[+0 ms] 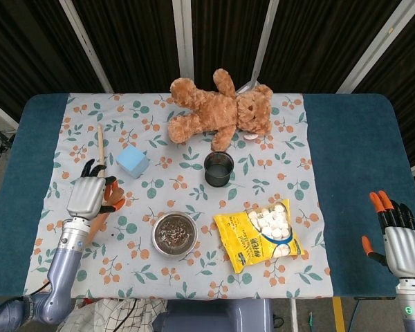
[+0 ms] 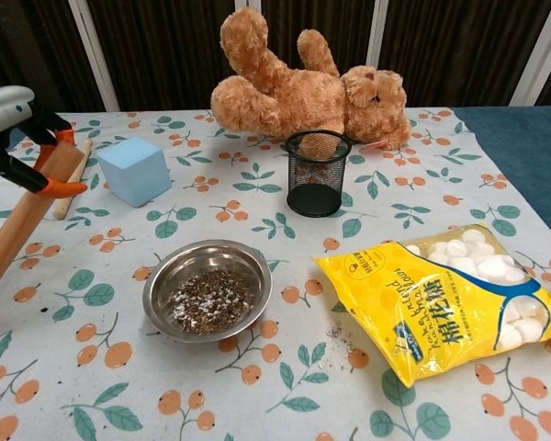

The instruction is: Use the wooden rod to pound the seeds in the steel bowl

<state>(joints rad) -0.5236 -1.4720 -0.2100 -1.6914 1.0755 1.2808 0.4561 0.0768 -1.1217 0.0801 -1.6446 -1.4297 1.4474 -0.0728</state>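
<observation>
A steel bowl [image 1: 174, 234] with dark seeds [image 2: 207, 300] in it sits on the floral cloth near the front, a little left of the middle. My left hand [image 1: 88, 196] is left of the bowl and raised off the table. It grips the upper end of a thick wooden rod [image 2: 23, 225], which slants down toward the front left. The hand [image 2: 14, 119] shows at the left edge of the chest view, well clear of the bowl [image 2: 208, 289]. My right hand [image 1: 399, 238] hovers off the front right of the table, fingers apart and holding nothing.
A blue cube [image 1: 132, 160] and a thin wooden stick [image 1: 100, 153] lie behind my left hand. A black mesh cup [image 1: 218, 169] stands behind the bowl, with a teddy bear [image 1: 220, 109] beyond it. A yellow bag of white sweets [image 1: 264, 232] lies right of the bowl.
</observation>
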